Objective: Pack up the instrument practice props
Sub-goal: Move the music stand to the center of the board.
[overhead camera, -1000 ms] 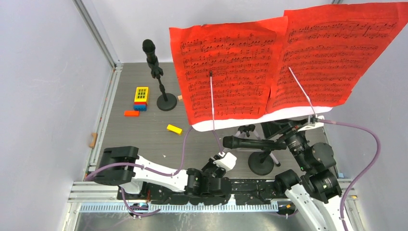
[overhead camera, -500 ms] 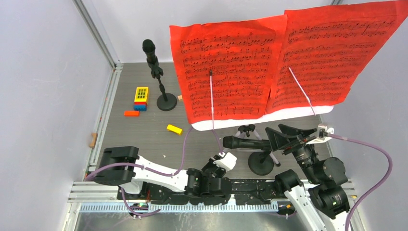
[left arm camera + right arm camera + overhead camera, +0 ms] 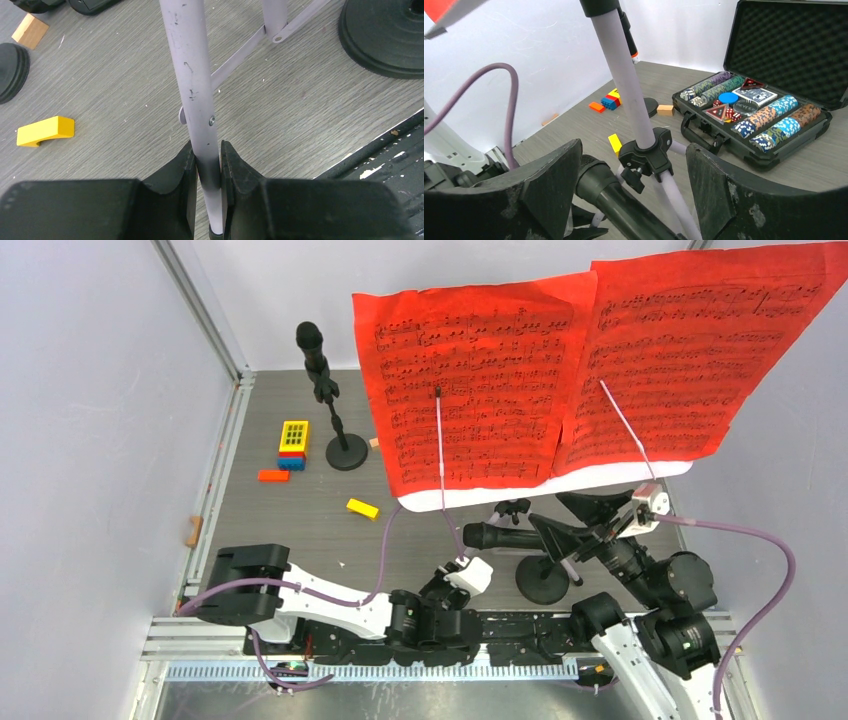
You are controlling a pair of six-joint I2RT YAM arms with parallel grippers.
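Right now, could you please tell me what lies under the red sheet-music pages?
The pages cover the white rack except its lower edge. Below stand the pale lavender pole and tripod hub. The open poker chip case shows clearly only from the right wrist.

Saw a black poker-chip case [image 3: 794, 50] open on the grey wood-grain table [image 3: 300, 530], lid upright, striped chips [image 3: 774, 117] in rows, red dice [image 3: 730, 115] among them. Found a tan wooden cube [image 3: 665, 110] just beside one corner of it. Noted a yellow block [image 3: 362, 508] lying alone, a yellow-red-blue stack [image 3: 293, 445] farther back, an orange-red brick [image 3: 273, 476] near that stack.
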